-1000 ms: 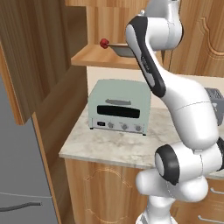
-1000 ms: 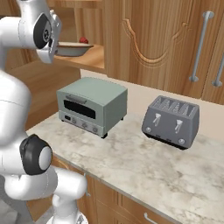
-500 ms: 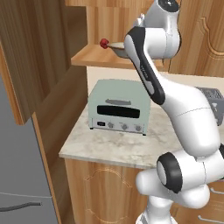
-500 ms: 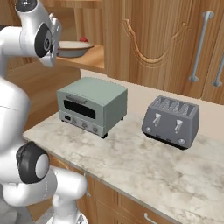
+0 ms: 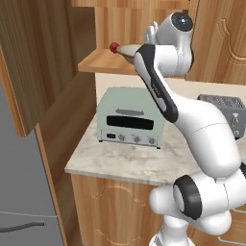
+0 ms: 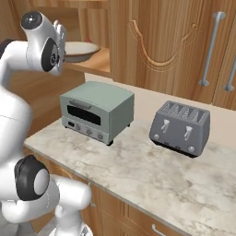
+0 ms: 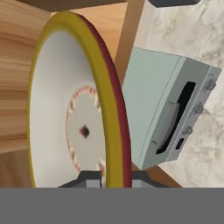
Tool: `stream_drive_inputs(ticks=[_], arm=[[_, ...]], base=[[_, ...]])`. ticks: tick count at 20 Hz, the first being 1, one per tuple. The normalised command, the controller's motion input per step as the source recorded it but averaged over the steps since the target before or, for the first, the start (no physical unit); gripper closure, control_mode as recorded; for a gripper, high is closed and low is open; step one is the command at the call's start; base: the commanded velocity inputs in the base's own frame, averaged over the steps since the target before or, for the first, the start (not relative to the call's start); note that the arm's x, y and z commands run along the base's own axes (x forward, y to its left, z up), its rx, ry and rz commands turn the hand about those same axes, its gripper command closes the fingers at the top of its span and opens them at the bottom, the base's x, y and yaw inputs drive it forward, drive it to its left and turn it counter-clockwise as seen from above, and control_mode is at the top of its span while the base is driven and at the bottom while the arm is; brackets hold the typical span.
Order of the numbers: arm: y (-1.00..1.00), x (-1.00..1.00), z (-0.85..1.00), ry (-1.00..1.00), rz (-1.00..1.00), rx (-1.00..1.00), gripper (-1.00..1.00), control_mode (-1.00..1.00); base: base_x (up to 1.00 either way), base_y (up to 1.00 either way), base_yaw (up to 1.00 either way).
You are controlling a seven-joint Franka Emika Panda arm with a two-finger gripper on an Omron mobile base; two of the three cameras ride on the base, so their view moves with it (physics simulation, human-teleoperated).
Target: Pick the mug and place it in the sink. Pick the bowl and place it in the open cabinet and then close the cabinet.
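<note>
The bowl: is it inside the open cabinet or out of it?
Inside. The bowl sits over the cabinet shelf, its rim pinched by the shut pincer.

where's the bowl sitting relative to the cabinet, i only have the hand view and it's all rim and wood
Observer: The right base view shows the wide shallow bowl at the light-brown wooden shelf of the open wall cabinet, straight above the pale green toaster oven. I cannot tell whether it touches the shelf.
Operator: is the door out of the way
Observer: Yes. In the left base view the wooden cabinet door stands wide open, to the left of the shelf.
Operator: anything else near the oven
Observer: A dark grey four-slot toaster stands to the oven's right, apart from it.
</note>
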Motion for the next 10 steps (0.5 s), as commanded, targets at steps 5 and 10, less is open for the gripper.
stream_drive_inputs(ticks=[5,10], arm=[[0.00,0.38,-0.02,0.08,-0.02,0.00,1.00,-1.00],[0.00,0.51,0.00,0.06,-0.03,0.00,1.00,-1.00]], base=[[0.00,0.00,0.00],[0.00,0.00,0.00]])
